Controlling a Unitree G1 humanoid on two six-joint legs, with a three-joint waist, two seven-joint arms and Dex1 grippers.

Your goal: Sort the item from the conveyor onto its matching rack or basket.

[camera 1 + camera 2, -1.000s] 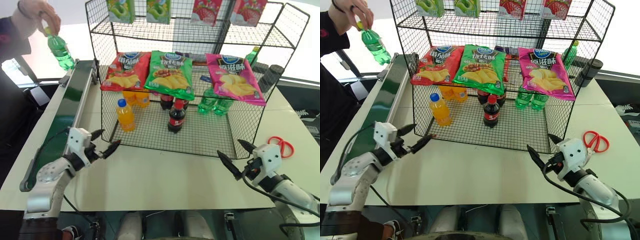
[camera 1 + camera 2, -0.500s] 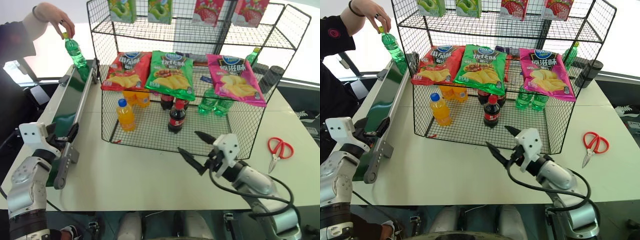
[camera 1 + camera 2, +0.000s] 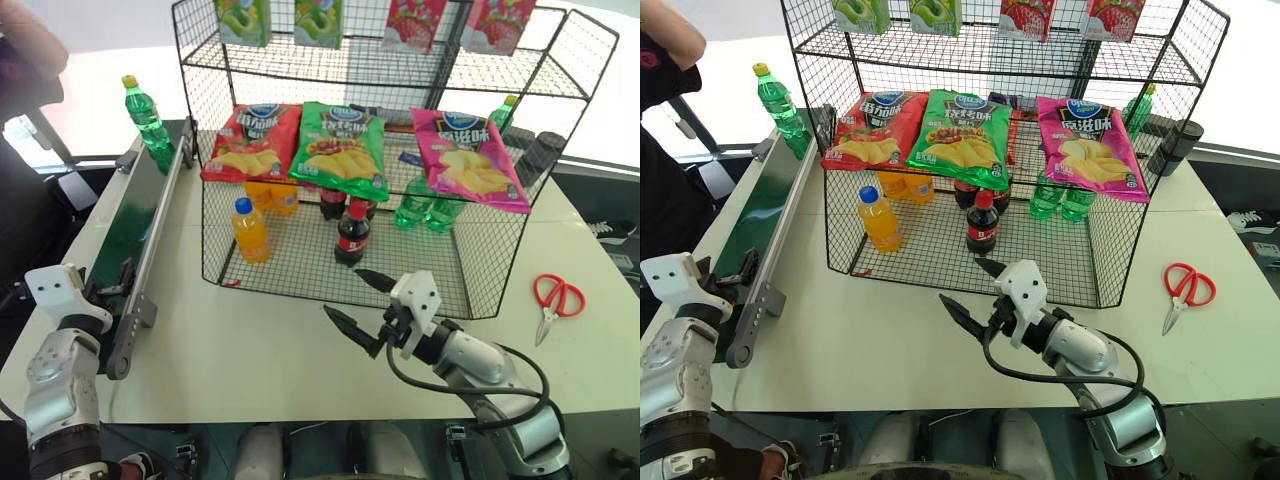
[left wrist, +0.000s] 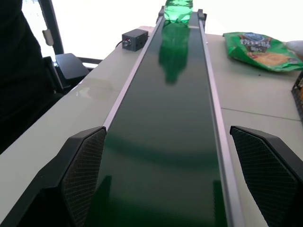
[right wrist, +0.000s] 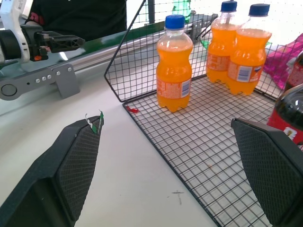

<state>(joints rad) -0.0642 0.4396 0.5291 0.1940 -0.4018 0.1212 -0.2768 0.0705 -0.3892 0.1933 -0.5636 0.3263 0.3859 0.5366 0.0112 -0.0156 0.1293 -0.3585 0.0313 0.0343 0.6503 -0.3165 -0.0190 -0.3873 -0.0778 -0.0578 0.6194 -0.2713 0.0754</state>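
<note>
Green bottle (image 3: 147, 112) (one) on conveyor (image 3: 125, 225).

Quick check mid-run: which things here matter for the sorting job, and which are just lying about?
Job:
green soda bottle, upright on the conveyor's far end
conveyor
bottom basket of the wire shelf
left gripper, open
right gripper, open

Lying about:
red scissors
chip bags
orange drink bottle
cola bottle

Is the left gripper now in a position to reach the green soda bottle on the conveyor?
Probably not yet. The left gripper is open at the near end of the conveyor, aimed along the bare belt, but the green soda bottle stands upright at the far end.
</note>
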